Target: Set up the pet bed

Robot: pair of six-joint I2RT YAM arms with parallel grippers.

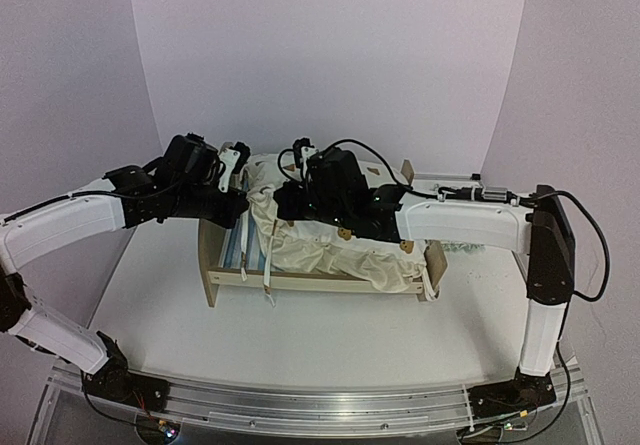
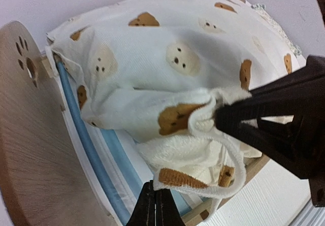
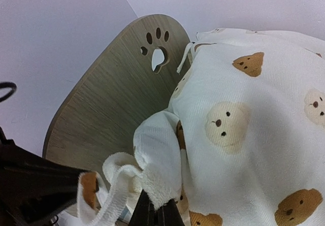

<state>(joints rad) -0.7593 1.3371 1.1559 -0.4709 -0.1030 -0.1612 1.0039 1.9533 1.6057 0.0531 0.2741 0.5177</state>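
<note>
Where the pet bed (image 1: 300,279) stands, table (image 1: 330,343) and walls (image 1: 330,55) are pale.

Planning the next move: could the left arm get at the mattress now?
Probably not: the left gripper is shut on the quilt, which covers most of the mattress; only a strip by the headboard shows.

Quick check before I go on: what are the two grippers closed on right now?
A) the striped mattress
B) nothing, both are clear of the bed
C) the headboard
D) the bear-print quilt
D: the left gripper and the right gripper each pinch a fold of the bear-print quilt, which is bunched on the pet bed by its headboard.
</note>
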